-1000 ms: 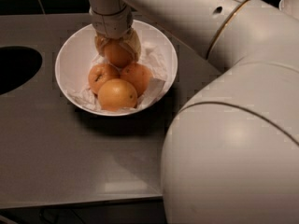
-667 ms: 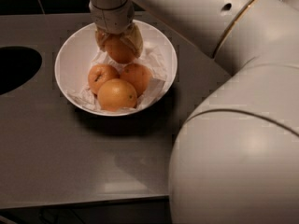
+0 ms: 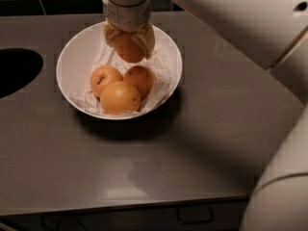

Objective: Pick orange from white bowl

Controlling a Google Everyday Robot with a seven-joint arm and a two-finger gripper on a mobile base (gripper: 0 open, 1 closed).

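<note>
The white bowl (image 3: 72, 57) sits on the grey counter at upper left, lined with crumpled white paper. My gripper (image 3: 129, 44) reaches down over its far side and is shut on the orange (image 3: 128, 50), which hangs a little above the paper between the two tan fingers (image 3: 146, 38). Three more oranges lie in the bowl: one with a dark stem dimple (image 3: 105, 79), a deeper orange one (image 3: 141, 79) and a larger, paler one (image 3: 120, 97) at the front.
A dark round hole (image 3: 14, 71) is cut into the counter at the far left. My white arm (image 3: 250, 18) crosses the upper right and fills the right edge. The counter's front edge (image 3: 120, 206) has a drawer handle below.
My gripper has risen with the orange in it, lifting it off the other fruit in the bowl. The view has not shifted, and the bowl still sits in the same place.
</note>
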